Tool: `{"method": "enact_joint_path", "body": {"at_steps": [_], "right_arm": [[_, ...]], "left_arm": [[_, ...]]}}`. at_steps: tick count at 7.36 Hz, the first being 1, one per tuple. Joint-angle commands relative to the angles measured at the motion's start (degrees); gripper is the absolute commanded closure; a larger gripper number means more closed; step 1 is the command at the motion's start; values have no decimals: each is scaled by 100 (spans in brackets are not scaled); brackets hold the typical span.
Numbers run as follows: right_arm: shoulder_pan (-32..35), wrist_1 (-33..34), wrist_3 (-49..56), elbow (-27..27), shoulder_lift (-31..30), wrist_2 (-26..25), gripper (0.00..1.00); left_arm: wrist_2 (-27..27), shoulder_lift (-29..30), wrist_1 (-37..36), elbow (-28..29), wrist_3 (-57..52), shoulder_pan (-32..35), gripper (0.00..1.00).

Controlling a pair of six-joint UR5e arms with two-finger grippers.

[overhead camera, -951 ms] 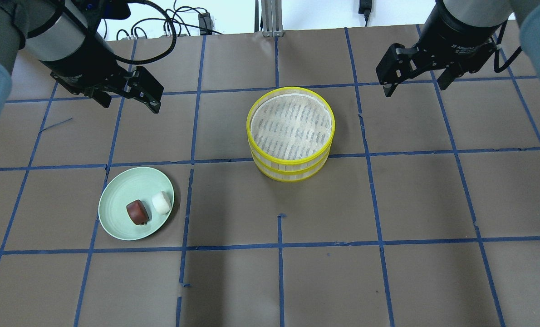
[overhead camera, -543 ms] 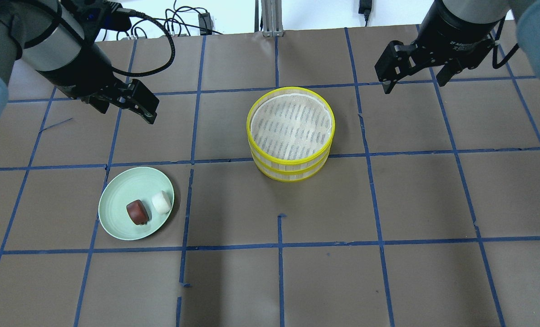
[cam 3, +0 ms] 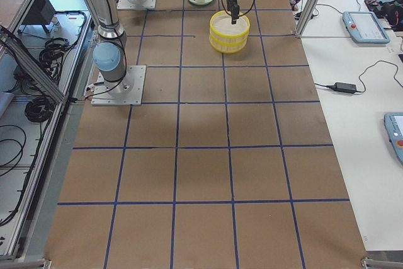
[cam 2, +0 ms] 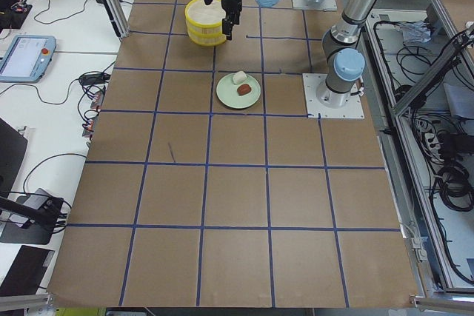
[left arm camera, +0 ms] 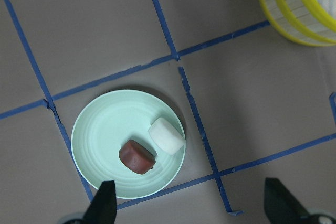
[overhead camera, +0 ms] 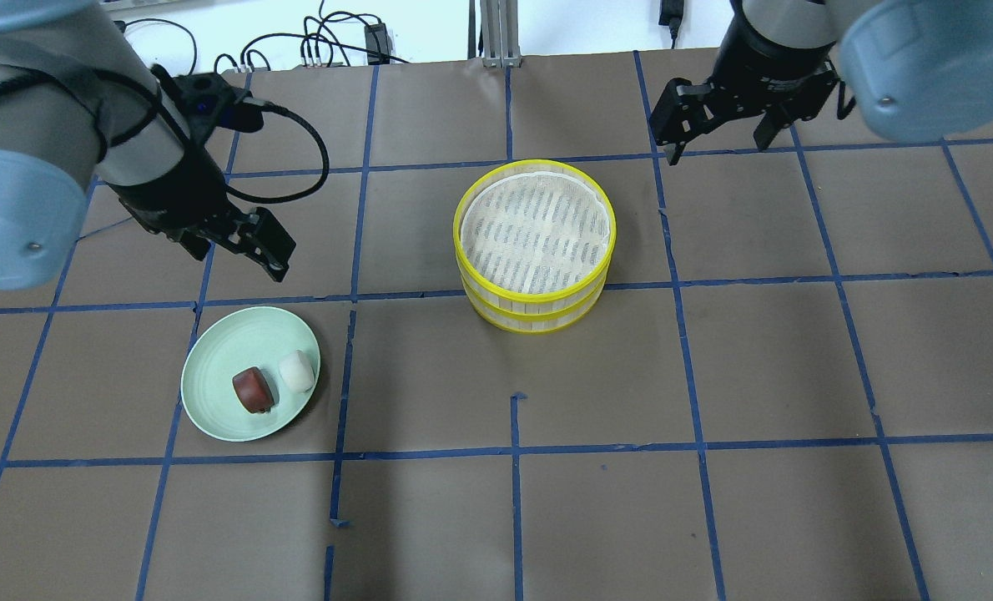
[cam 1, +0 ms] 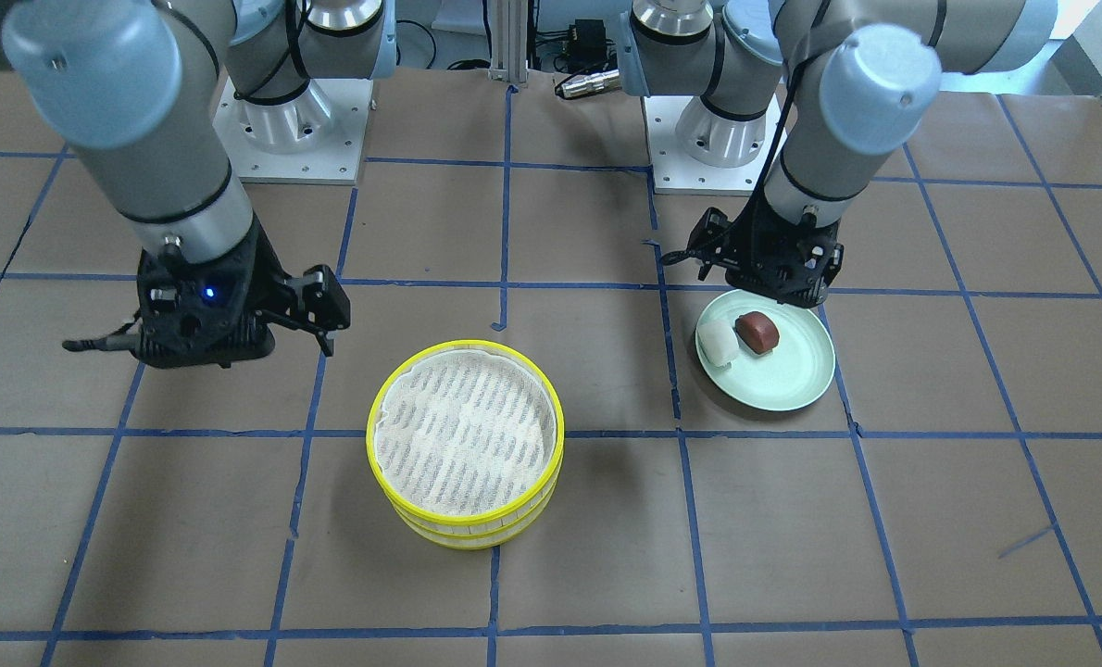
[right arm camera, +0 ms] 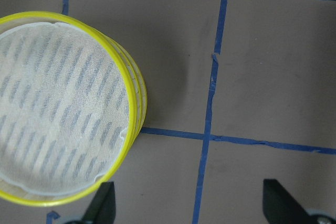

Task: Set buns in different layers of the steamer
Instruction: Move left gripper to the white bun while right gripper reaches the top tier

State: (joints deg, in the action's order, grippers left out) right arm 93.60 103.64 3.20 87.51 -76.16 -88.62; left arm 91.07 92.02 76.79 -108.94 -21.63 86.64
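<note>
- My left gripper (left arm camera: 191,205) hung high over the green plate (overhead camera: 221,355) on my near left, jaws wide apart, holding nothing.
- On it lay the white bun (overhead camera: 297,371) and the brown bun (overhead camera: 253,390), so close I could not tell whether they touched.
- I judged the step to be the reach for a first bun: best to drop straight down, turn the wrist so neither finger had to wedge between the two, and close gently, since they looked soft.
- The white bun sat near the plate's right rim; a finger lowered there risked catching that raised edge.
- Between plate and steamer (cam 1: 463,435) a broad stretch of table (overhead camera: 405,367) gave room to carry a bun across.
- Farther out, mid-table, the top tray (overhead camera: 535,229) sat stacked on the lower tray (overhead camera: 538,321); its cloth showed no bun, and the lower one's inside was hidden.
- My right gripper (overhead camera: 718,138) hovered high by the steamer's right side, jaws apart and unloaded; I judged the top tray must be lifted off level, by its yellow rim.
- Table to the steamer's right offered room to set it down.
</note>
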Motion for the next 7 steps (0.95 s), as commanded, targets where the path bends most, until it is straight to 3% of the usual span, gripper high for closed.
{"method": "enact_joint_path", "body": {"at_steps": [1,2,3,5,6,7], "right_arm": [[97,811,-171,29,811,12,0],[149,868,-180,64,926,99,8],[176,973,-223,99,1093,569,17],[264,1001,-373,283,1077,601,28],[273,1001,-286,310,1103,531,63],[264,1001,-311,389,1094,513,85]], "left_arm": [[68,561,-560,-435,-8,-7,1],[513,745,-560,-566,87,-15,1],[613,930,-586,-628,271,-7,1],[588,1071,-612,-629,299,-7,9],[570,1194,-734,-620,352,2,10],[257,1247,-761,-629,465,20,10]]}}
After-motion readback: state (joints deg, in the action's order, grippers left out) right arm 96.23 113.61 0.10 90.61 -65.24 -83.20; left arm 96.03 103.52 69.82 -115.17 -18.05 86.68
